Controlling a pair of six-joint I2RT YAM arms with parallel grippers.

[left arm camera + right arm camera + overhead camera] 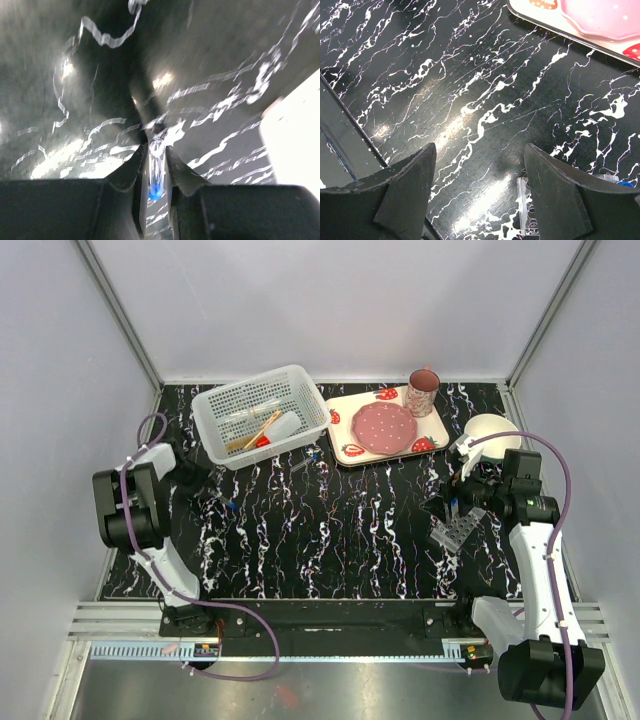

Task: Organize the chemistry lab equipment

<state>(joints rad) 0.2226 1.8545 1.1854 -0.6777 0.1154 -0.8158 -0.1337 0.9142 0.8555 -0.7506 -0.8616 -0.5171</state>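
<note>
My left gripper is shut on a small clear vial with a blue cap, held just above the black marbled table; in the top view it is in front of the white basket. The basket holds the white squeeze bottle with red cap, the wooden-handled tool and clear tubes. My right gripper is open and empty, low over the table. The clear grid rack sits just beside its right finger; its corner shows in the right wrist view.
The strawberry-print tray with pink plate and mug stands at the back; its edge shows in the right wrist view. A round white bowl is at the right. Small loose vials lie near the basket's front.
</note>
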